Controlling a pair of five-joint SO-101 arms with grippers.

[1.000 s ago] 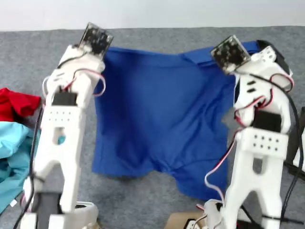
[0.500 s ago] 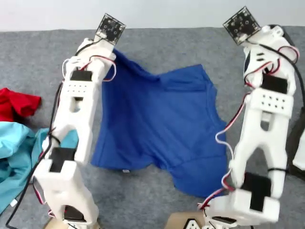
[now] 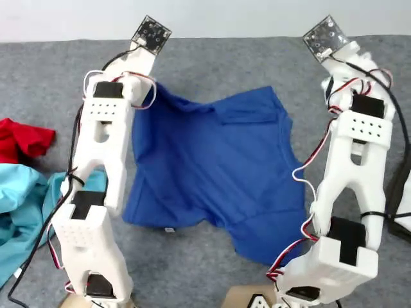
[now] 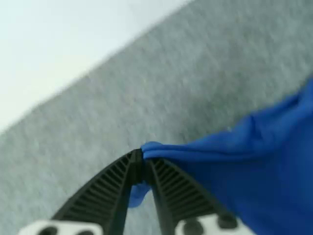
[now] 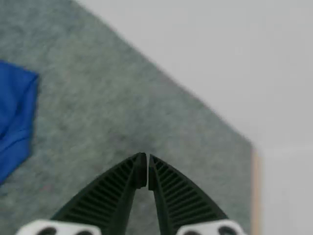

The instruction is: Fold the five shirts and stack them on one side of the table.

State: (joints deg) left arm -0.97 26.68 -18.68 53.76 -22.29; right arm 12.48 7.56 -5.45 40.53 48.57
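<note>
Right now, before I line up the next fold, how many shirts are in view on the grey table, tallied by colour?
Royal-blue short-sleeved shirt: 1
Crumpled red shirt: 1
Crumpled turquoise shirt: 1
Black shirt, partly in view: 1
White shirt, partly in view: 1
Total: 5 shirts in view

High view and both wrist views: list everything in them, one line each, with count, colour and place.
blue shirt: 1, blue, spread flat mid-table between the two arms, one far corner lifted.
red shirt: 1, red, bunched at the table's left edge.
light blue shirt: 1 heap, light blue, crumpled just nearer than the red one, reaching behind the left arm.
black shirt: 1, black, partly in view at the right edge.
white shirt: 1, white, partly in view at the right edge.
table: 1, grey cloth surface, under everything.
left gripper: 1, black fingers, shut on the blue shirt's lifted corner.
right gripper: 1, black fingers, shut and holding nothing, over bare grey table past the shirt's far right side.
</note>
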